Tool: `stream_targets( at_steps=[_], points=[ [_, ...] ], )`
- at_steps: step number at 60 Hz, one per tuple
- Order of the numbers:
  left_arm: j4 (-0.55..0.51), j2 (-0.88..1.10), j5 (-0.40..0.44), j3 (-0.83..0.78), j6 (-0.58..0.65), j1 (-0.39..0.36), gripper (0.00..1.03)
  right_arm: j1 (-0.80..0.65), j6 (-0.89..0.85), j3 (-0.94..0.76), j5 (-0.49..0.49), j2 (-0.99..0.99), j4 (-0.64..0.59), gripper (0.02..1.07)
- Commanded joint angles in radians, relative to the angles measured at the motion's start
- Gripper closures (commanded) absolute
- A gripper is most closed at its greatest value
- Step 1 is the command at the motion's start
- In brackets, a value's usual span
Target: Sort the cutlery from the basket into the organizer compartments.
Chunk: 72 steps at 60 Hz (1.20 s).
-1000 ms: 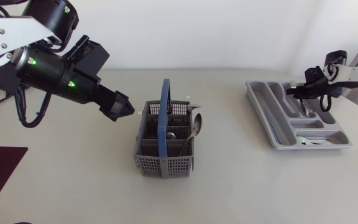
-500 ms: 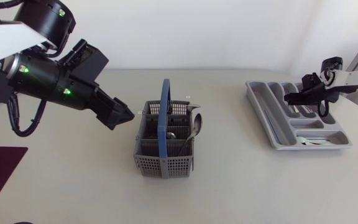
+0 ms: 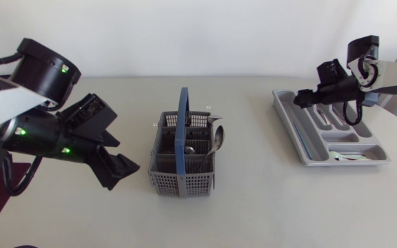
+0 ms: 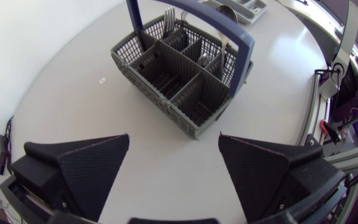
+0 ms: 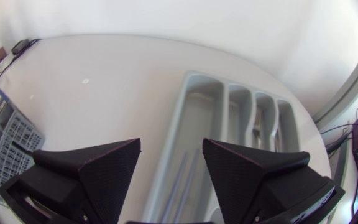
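Grey mesh plastic basket (image 3: 182,181), steel cutlery (image 3: 216,140) inside; smooth moulded organizer (image 3: 297,128); both wedge jaws apart.

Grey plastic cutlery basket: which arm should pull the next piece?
Left, likely: the left gripper, open, sits beside the grey plastic cutlery basket, facing it; the right gripper is away at the grey organizer tray.
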Motion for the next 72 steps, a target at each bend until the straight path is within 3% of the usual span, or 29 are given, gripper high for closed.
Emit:
stream_targets(
  at_steps=[1,21,36,41,49,66,72],
  points=[
    [0.021,-0.021,0.000,-0.044,0.027,-0.012,0.04,0.055,-0.012,-0.106,-0.011,-0.067,-0.003,0.33],
    [0.052,-0.012,0.000,-0.090,0.017,-0.066,0.04,0.268,0.009,-0.270,-0.022,-0.272,-0.027,0.33],
    [0.098,0.011,0.000,-0.150,-0.012,-0.120,0.04,0.342,0.058,-0.147,-0.025,-0.125,-0.029,0.33],
    [0.105,0.013,0.004,-0.160,-0.017,-0.123,0.09,0.354,0.077,-0.086,-0.038,-0.064,-0.041,0.33],
    [0.110,0.036,0.017,-0.176,-0.017,-0.143,0.26,0.377,0.095,0.011,-0.045,0.028,-0.060,0.34],
    [0.147,0.126,0.040,-0.181,-0.031,-0.169,0.92,0.412,0.150,0.218,-0.087,0.206,-0.110,0.72],
    [0.171,0.158,0.055,-0.183,-0.032,-0.175,0.95,0.420,0.164,0.285,-0.114,0.255,-0.144,0.86]
  ],
)
